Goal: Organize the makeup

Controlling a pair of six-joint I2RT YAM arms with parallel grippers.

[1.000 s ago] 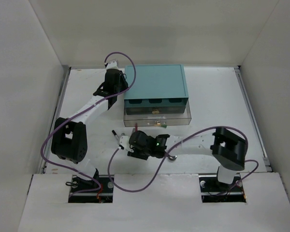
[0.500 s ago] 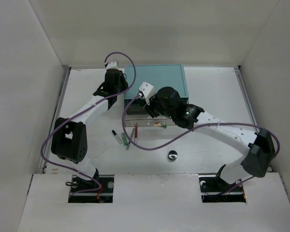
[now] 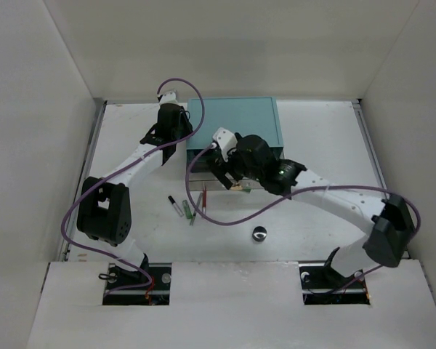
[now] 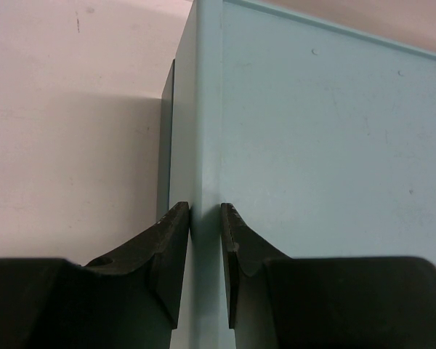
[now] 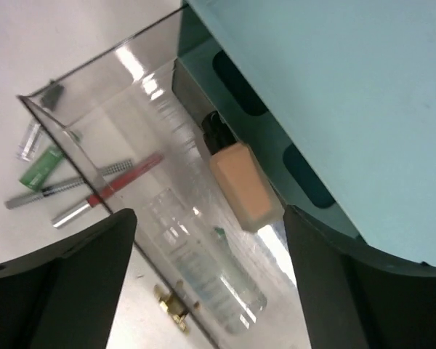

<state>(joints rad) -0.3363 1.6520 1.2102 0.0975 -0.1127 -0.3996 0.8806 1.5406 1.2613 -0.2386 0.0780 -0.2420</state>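
Nearest, a black pot [image 3: 259, 234] sits alone on the table [image 3: 312, 145]; further in, a tube [image 3: 174, 203], a green stick [image 3: 185, 210], a grey pencil [image 5: 58, 187] and a red pencil [image 5: 123, 182] lie close together just in front of the clear drawer [image 3: 275, 181], which stands out from the teal box [image 3: 236, 123]; the right gripper [image 5: 207, 218] hangs over the drawer, fingers wide apart, empty, its arm hiding part of the drawer from above; inside, by the box front, lies a beige block [image 5: 240, 185] with a black cap; at the box's left edge the left gripper [image 4: 205, 211] is clamped on its wall.
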